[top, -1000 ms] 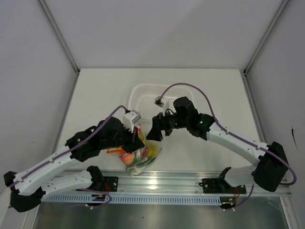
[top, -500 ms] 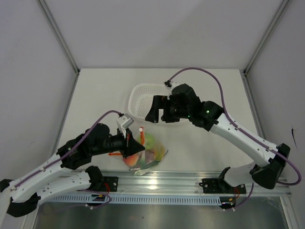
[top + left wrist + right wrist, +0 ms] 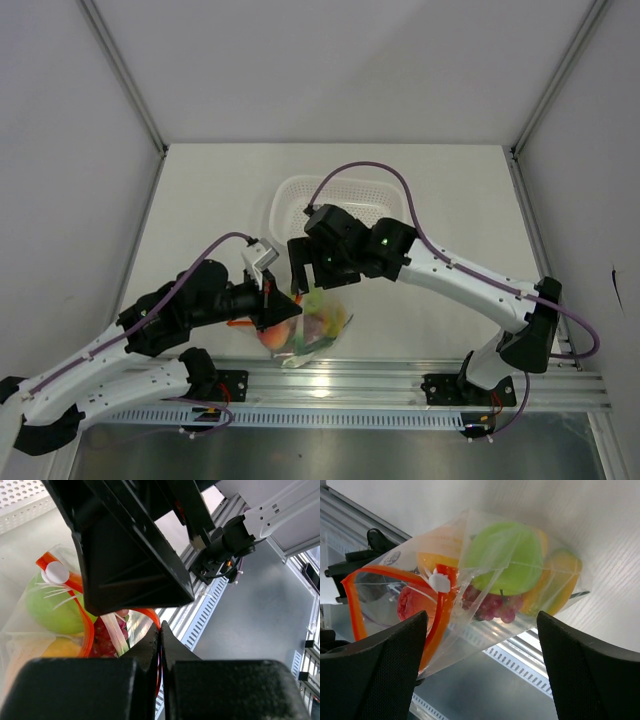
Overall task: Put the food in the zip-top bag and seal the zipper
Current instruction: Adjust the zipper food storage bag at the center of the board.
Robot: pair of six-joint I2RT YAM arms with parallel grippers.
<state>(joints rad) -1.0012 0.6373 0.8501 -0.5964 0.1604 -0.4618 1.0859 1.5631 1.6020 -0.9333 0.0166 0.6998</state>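
Bag (image 3: pixel 465 640) hangs from the left gripper above the tabletop (image 3: pixel 200 200) near its front edge, just in front of the basket (image 3: pixel 278 205). Food is inside: apple (image 3: pixel 507 562), grapes (image 3: pixel 490 605). Mouth gapes.

Left jaws are pressed together on the zipper (image 3: pixel 86 627). Right jaws are spread, poised over the slider (image 3: pixel 439 582).

Risks:
- Thin strip slips from the pinch.
- Right jaws catch film, not slider.
- Fruit rolls out toward the rail (image 3: pixel 340 385).

Faint print (image 3: pixel 394 557) on bag, unreadable.

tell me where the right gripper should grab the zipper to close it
Probably the white slider on the orange zipper, from above with a finger each side: it sticks out from the flat strip, and the left gripper pinches the strip elsewhere.
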